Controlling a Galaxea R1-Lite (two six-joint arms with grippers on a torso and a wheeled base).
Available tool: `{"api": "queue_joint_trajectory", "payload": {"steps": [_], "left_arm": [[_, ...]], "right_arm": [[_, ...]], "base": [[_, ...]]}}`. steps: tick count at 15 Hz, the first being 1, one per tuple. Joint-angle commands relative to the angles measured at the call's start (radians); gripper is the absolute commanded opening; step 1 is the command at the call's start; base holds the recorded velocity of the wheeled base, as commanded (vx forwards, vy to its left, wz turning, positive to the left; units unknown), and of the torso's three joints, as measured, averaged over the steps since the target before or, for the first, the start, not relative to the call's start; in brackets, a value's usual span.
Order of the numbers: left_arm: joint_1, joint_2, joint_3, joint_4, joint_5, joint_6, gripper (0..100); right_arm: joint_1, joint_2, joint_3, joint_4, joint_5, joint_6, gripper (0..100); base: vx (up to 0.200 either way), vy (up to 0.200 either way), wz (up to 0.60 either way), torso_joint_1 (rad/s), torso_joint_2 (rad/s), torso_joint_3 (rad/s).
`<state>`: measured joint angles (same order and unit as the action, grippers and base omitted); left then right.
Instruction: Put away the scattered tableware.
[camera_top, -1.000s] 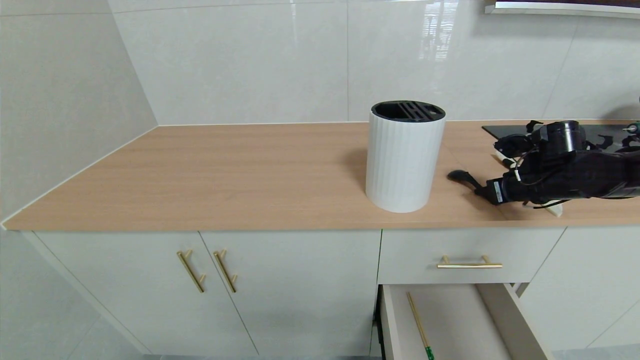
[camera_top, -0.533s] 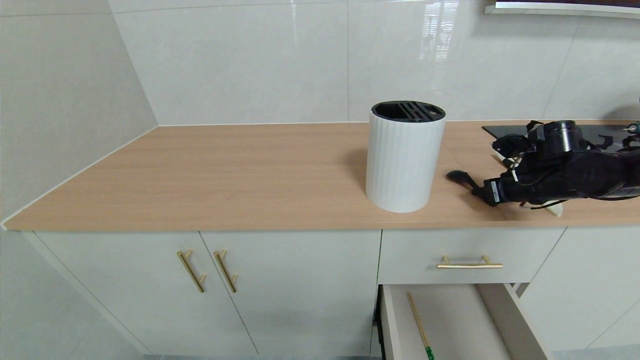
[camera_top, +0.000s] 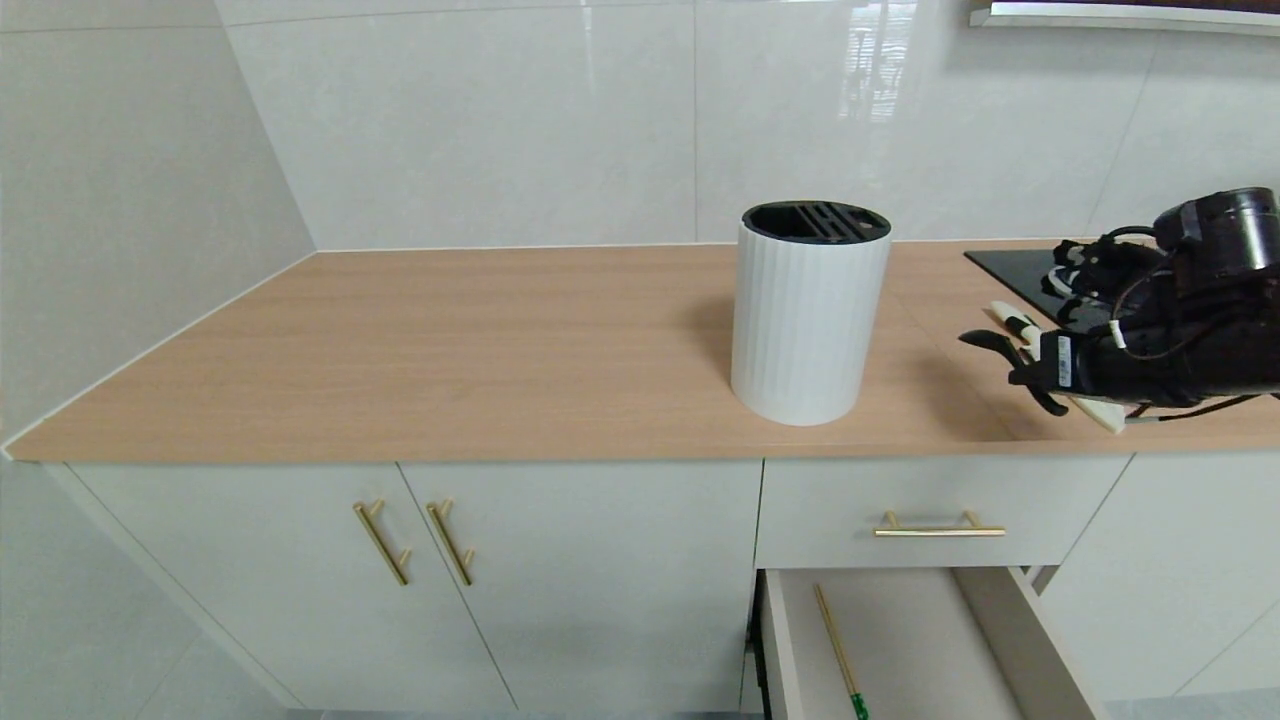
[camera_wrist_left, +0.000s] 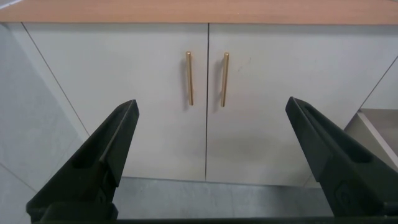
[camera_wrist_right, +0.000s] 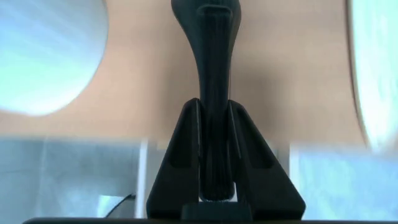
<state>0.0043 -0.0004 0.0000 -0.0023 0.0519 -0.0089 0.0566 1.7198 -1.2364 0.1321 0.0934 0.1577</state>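
Note:
My right gripper (camera_top: 1022, 372) hovers over the right end of the wooden counter (camera_top: 480, 340), shut on a black utensil (camera_top: 985, 342) whose rounded end points left, clear of the surface. In the right wrist view the gripper (camera_wrist_right: 213, 112) clamps both fingers on that black utensil (camera_wrist_right: 208, 37). A white ribbed utensil holder (camera_top: 810, 320) with a black slotted top stands to its left. A white-handled utensil (camera_top: 1012, 318) lies on the counter behind the gripper, and its other end (camera_top: 1102, 416) shows under the arm. My left gripper (camera_wrist_left: 211, 109) is open, low down, facing the cabinet doors (camera_wrist_left: 205, 124).
The lower drawer (camera_top: 900, 640) under the counter's right part is pulled open, with a single chopstick (camera_top: 838, 650) inside. Above it is a shut drawer with a gold handle (camera_top: 938, 527). A black hob (camera_top: 1010, 265) sits at the far right, and tiled walls close the back and left.
The right gripper has lifted the black utensil off the counter and drawn it to the right, away from the holder. The arm now sits higher.

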Motion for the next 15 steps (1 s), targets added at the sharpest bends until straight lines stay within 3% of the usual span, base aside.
{"api": "queue_joint_trajectory", "payload": {"steps": [1,6,15], "left_arm": [[0.000,0.000,0.000,0.001,0.000,0.000,100],[0.000,0.000,0.000,-0.001,0.000,0.000,100],[0.000,0.000,0.000,0.001,0.000,0.000,100]], "right_arm": [[0.031,-0.197,0.173,-0.003,-0.023,0.039,0],[0.138,-0.397,0.468,-0.011,-0.021,0.060,0],[0.161,-0.370,0.597,-0.054,0.043,-0.035,0]], "base": [[0.000,0.000,0.00,0.000,0.00,0.000],[0.000,0.000,0.00,-0.017,0.03,0.020],[0.000,0.000,0.00,-0.166,0.44,0.271]]}}
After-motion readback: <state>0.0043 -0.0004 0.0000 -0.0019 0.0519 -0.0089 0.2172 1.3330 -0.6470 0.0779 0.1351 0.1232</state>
